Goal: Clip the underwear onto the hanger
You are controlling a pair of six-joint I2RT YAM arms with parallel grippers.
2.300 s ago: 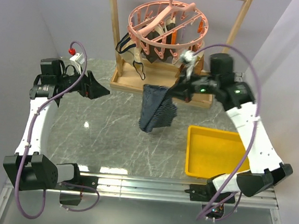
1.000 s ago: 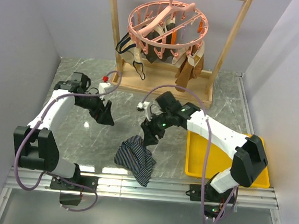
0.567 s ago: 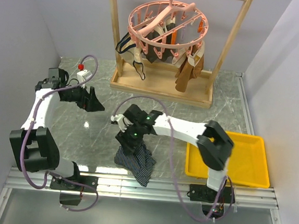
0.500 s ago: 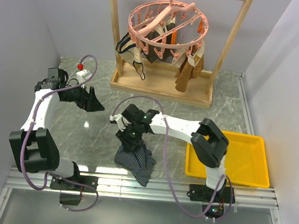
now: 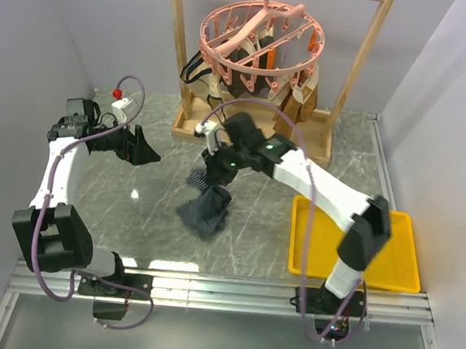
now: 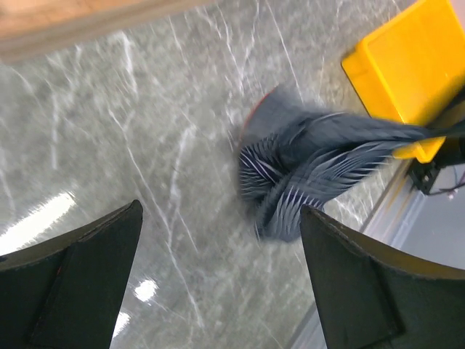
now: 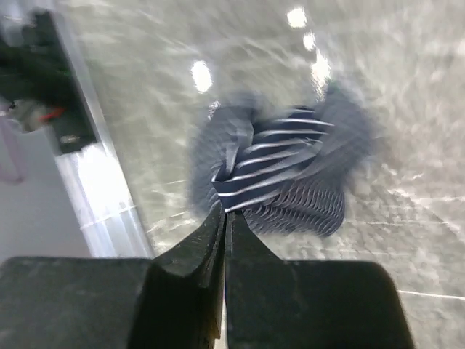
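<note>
In the top external view, the round pink plastic hanger (image 5: pixel 262 30) is seen hung in a wooden rack frame (image 5: pixel 176 55), with tan and dark garments (image 5: pixel 292 106) pegged beneath it. A yellow tray (image 5: pixel 317 239) is set on the veined grey marble table (image 5: pixel 131 215). The crumpled, striped navy underwear (image 5: pixel 205 209) is dangled just below the right gripper (image 5: pixel 215 177); the left gripper (image 5: pixel 141 146) is held well apart.

In the left wrist view, its black fingers (image 6: pixel 80 283) are spread wide around nothing; the blurred underwear is seen beyond.

In the right wrist view, the jaws are pinched together on an underwear fold.

Underwear (image 5: pixel 205 209) before hanger (image 5: pixel 204 33), left of tray (image 5: pixel 318 231)
</note>
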